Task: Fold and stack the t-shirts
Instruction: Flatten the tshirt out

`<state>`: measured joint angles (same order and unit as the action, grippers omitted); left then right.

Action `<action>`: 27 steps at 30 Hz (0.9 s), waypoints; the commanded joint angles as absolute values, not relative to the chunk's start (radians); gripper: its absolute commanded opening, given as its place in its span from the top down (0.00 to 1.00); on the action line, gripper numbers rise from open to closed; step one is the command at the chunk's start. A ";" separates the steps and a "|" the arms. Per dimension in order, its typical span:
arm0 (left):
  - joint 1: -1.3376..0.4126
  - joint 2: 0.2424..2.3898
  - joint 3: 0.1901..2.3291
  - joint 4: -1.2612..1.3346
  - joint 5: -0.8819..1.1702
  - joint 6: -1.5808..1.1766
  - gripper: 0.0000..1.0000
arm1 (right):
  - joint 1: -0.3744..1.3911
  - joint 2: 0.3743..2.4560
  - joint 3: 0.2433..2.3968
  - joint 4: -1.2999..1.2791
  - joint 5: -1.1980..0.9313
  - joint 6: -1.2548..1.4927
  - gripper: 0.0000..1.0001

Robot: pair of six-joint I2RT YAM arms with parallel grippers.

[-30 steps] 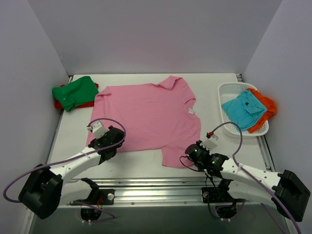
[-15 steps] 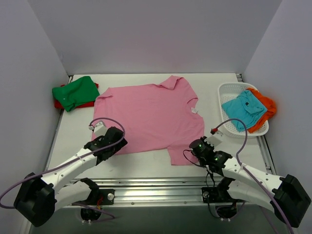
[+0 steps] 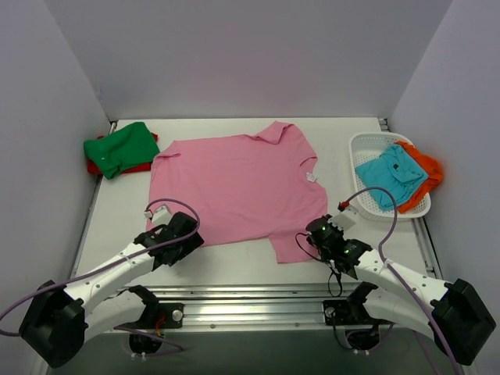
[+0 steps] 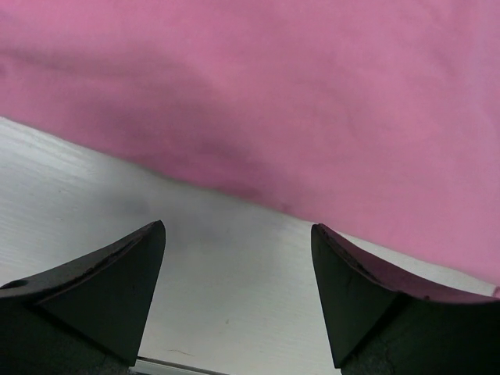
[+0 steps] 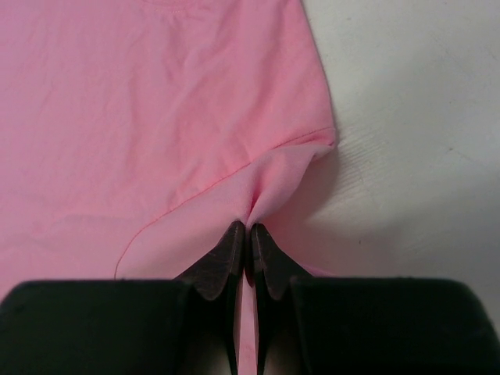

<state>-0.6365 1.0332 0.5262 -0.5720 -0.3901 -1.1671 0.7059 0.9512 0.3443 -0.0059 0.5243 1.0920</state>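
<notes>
The pink collared t-shirt (image 3: 234, 187) lies spread flat in the middle of the table. My right gripper (image 3: 314, 237) is shut on a pinched fold of its near right sleeve (image 5: 273, 180), low over the table. My left gripper (image 3: 190, 234) is open and empty, its fingers (image 4: 117, 273) over bare table just short of the shirt's near hem (image 4: 258, 117). A green t-shirt (image 3: 121, 147) lies folded on a red one (image 3: 141, 166) at the far left. A teal t-shirt (image 3: 388, 173) and an orange one (image 3: 426, 173) lie in the basket.
The white mesh basket (image 3: 361, 144) stands at the right side of the table. Grey walls close in the left, back and right. A metal rail (image 3: 250, 293) runs along the near edge between the arm bases.
My right gripper has dragged the shirt's near right sleeve to the right and a little forward. My left gripper has slid back off the hem toward the near edge.
</notes>
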 commanded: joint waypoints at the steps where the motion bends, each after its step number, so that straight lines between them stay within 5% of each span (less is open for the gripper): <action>1: -0.643 1.061 0.494 -0.543 -0.383 -1.236 0.16 | 0.698 0.945 0.344 -0.009 0.532 1.068 1.00; 19: -0.663 1.215 0.456 -0.376 -0.457 -1.289 0.26 | 0.690 0.950 0.344 -0.009 0.531 1.066 1.00; 27: -0.666 1.288 0.471 -0.338 -0.456 -1.284 0.65 | 0.689 0.943 0.344 -0.009 0.531 1.062 1.00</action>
